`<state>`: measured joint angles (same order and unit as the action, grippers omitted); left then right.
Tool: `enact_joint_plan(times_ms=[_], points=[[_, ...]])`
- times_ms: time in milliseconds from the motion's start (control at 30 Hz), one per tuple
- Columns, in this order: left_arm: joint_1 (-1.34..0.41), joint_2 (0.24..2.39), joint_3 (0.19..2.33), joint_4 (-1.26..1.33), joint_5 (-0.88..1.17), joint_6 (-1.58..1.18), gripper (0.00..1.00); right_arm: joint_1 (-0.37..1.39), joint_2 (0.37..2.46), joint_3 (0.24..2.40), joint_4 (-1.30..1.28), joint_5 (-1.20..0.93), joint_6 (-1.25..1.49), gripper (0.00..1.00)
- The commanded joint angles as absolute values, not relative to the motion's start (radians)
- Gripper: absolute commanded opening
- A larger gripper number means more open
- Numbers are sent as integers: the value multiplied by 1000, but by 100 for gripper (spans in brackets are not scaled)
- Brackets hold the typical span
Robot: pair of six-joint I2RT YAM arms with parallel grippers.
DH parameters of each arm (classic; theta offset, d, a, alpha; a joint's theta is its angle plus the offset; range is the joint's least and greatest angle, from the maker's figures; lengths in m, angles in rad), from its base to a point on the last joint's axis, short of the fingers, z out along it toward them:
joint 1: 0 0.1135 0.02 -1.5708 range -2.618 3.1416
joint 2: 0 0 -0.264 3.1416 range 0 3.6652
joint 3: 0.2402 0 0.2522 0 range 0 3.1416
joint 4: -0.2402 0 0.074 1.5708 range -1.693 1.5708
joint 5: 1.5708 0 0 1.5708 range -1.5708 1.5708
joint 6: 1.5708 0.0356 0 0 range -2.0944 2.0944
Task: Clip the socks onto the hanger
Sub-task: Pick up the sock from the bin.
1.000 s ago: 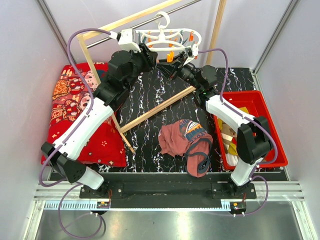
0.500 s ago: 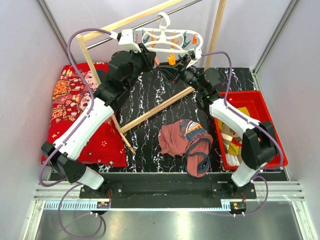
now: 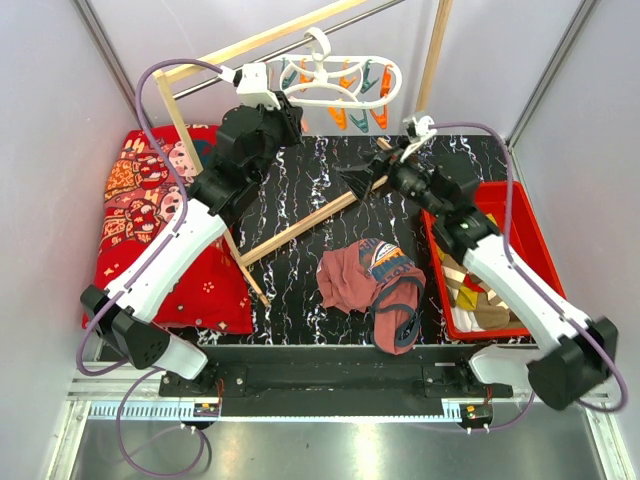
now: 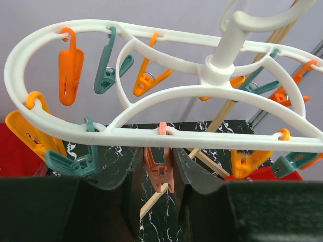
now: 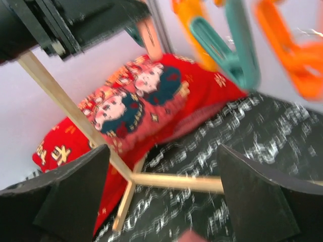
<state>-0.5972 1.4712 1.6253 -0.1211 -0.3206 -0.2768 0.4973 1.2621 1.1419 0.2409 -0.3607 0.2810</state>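
Observation:
The white oval hanger (image 3: 335, 80) hangs from the rail at the back, its orange and teal pegs dangling. My left gripper (image 3: 293, 104) reaches up under its left end. In the left wrist view the hanger (image 4: 151, 93) fills the top, and my left gripper (image 4: 160, 174) is shut on a salmon peg (image 4: 161, 171), one finger against each side. My right gripper (image 3: 354, 180) stands lower, right of centre and apart from the hanger, open and holding nothing (image 5: 161, 196). The socks (image 3: 465, 285), tan-striped and yellow, lie in the red bin (image 3: 540, 265) at the right.
A rust-maroon garment (image 3: 370, 285) lies crumpled at the front centre of the black marbled table. The rack's wooden pole (image 3: 310, 220) slants across the table below my right gripper. A red cartoon-print cushion (image 3: 150, 220) fills the left side.
My right gripper has let go near the hanger, opened wide and drawn back down to the right. The hanger has swung back leftward. The left gripper has closed further on the peg.

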Motion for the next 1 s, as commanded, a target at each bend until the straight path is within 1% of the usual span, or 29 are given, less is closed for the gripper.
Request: enact_joint_plan(times_ms=[0,67,167,200,300,367,500,567,700,833,967], points=[[-594,1433,1609,-87,-365,-229,1,502,1132,1128,-172,-175,236,97],[-592,1430,1608,-91,-365,-221,1,502,1080,1134,-277,-85,242,100],[-592,1425,1603,-91,-370,-213,1,491,1045,1166,-544,-5,262,100],[-592,1425,1601,-92,-370,-209,1,488,1039,1175,-590,24,267,100],[-592,1425,1601,-95,-370,-193,1,437,1042,1203,-713,100,275,100],[-592,1424,1608,-104,-368,-187,0,346,1060,1232,-771,103,278,100],[-592,1420,1615,-115,-377,-187,0,220,1172,1282,-811,144,279,100],[-592,1420,1620,-121,-380,-186,0,189,1224,1322,-816,176,290,100],[-592,1431,1629,-123,-385,-178,0,79,1385,1387,-819,163,360,100],[-592,1439,1640,-143,-387,-175,0,31,1498,1477,-815,213,385,100],[-592,1437,1643,-147,-380,-169,0,6,1578,1499,-776,204,331,99]])
